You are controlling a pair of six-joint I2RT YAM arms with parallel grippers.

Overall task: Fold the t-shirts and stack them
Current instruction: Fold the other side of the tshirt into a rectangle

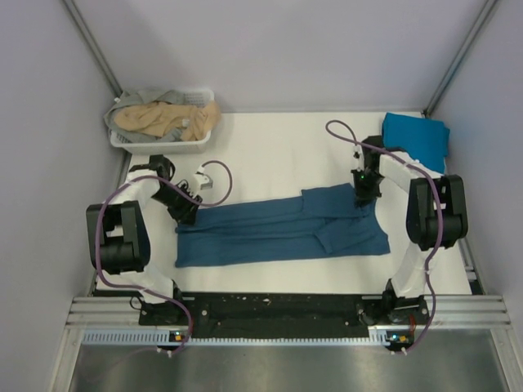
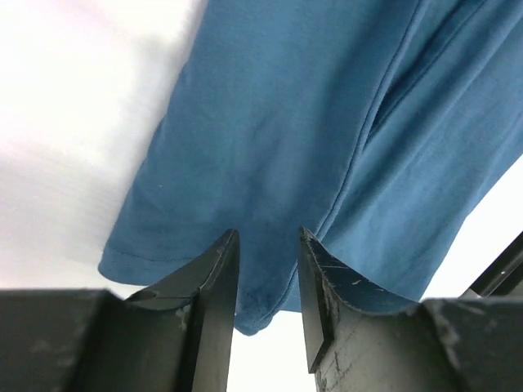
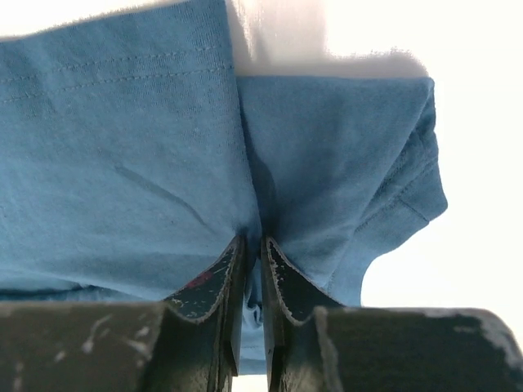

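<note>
A dark teal-blue t-shirt (image 1: 278, 229) lies folded into a long strip across the middle of the white table (image 1: 278, 147). My left gripper (image 1: 186, 208) is at the strip's far left corner. In the left wrist view the gripper (image 2: 268, 245) is open, with the shirt's (image 2: 286, 122) hem corner lying between the jaws. My right gripper (image 1: 362, 196) is at the strip's far right edge. In the right wrist view the gripper (image 3: 253, 249) is shut on a pinch of the shirt (image 3: 122, 163). A folded cyan-blue t-shirt (image 1: 417, 137) lies at the back right.
A white slatted basket (image 1: 163, 147) stands at the back left, holding a tan shirt (image 1: 163, 121) and a grey one (image 1: 147, 100). Grey walls close in the table on three sides. The arm bases and a black rail run along the near edge.
</note>
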